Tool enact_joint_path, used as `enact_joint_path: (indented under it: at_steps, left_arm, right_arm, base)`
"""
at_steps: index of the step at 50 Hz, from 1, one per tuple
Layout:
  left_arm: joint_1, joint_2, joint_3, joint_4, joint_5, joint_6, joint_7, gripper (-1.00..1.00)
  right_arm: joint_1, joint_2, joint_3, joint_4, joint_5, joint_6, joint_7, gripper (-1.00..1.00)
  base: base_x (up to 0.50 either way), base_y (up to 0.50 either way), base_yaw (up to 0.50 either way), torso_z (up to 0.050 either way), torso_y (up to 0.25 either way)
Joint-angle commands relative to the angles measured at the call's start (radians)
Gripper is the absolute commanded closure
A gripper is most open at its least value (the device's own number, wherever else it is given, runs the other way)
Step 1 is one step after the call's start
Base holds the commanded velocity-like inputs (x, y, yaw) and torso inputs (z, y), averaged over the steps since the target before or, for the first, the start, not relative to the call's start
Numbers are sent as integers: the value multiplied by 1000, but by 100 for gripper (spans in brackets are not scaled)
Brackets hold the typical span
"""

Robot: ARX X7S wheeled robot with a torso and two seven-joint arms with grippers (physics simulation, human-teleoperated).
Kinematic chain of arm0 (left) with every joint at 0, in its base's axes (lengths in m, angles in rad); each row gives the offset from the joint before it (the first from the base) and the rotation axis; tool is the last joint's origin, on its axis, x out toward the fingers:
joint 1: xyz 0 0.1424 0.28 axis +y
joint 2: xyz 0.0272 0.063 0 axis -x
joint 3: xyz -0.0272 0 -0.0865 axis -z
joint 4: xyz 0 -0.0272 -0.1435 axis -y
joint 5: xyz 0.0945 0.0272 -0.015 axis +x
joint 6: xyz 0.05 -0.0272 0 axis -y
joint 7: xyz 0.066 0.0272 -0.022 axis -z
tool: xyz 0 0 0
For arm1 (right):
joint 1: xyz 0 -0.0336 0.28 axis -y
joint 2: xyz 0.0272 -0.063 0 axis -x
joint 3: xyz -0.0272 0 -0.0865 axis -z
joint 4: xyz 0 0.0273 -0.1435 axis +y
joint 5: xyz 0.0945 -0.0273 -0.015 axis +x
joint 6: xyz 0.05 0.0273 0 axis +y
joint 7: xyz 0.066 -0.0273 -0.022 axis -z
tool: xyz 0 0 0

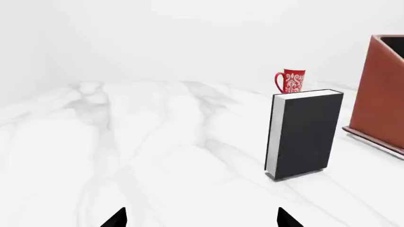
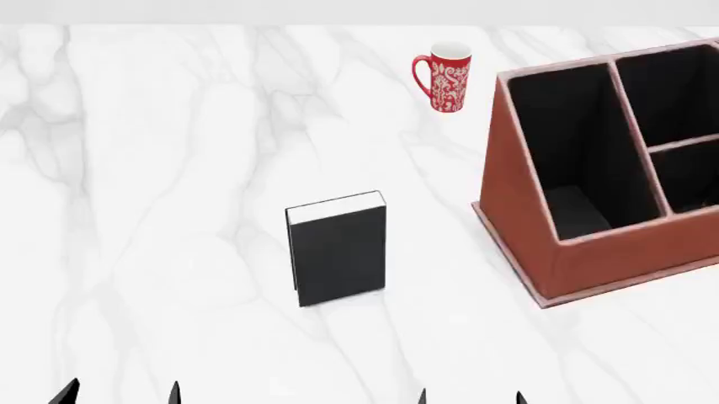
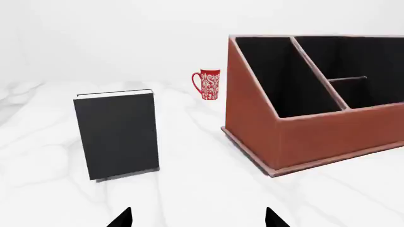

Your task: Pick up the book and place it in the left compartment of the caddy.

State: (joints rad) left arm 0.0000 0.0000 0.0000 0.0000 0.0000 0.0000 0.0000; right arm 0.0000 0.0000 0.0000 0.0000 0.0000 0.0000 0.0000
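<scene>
head view: the book (image 2: pixel 337 251) stands upright on the white marble table (image 2: pixel 168 210), apart from the caddy (image 2: pixel 595 252) to its right.
the left compartment (image 2: pixel 573 151), the long slot along the caddy's near-left wall, holds nothing visible. a red patterned mug (image 2: pixel 446 77) stands farther back, between book and caddy. only the dark fingertips of the left gripper (image 2: pixel 121 394) and the right gripper (image 2: pixel 470 397) show at the lower edge; each pair stands apart and grips nothing, apparently wide open.

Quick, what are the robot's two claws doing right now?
Left gripper: open, holding nothing.
Right gripper: open, holding nothing; the book stands untouched.
</scene>
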Motion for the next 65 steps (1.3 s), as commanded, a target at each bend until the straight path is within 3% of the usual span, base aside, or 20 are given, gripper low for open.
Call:
enact_joint_path:
  at_steps: [1, 13, 20, 28, 37, 45, 65]
  left_arm:
    - [-9, -17, 22, 13, 60, -49, -76, -100]
    - [-19, -45, 50, 39, 13, -61, -105, -100]
    - [-4, -58, 72, 260, 9, -179, -119, -100]
    - [-2, -79, 106, 545, 65, -297, -147, -100]
    - [-11, -90, 137, 766, 81, -432, -149, -100]
    - [-13, -98, 154, 810, 73, -445, -154, -100]
    - [-14, -122, 169, 827, 46, -450, -180, -100]
  right_arm:
    - [3, 13, -16, -8, 24, 36, 25, -100]
    - [-3, 45, -46, -68, 55, 68, 66, -100]
    - [-22, 62, -57, -243, 80, 152, 85, -100]
    - [-28, 89, -69, -585, 92, 342, 122, -100]
    - [-5, 104, -83, -758, 85, 464, 164, -100]
    - [-5, 116, -77, -805, 107, 469, 173, -100]
    - [-9, 137, -82, -788, 137, 445, 192, -100]
  base:
    - [0, 0, 0, 0, 0]
    - [0, 0, 0, 0, 0]
    - [0, 0, 0, 0, 0]
    - [0, 0, 0, 0, 0]
    - [0, 0, 0, 0, 0]
    - [29, 0, 0, 0, 0]
    - [500, 0, 0, 0, 0]
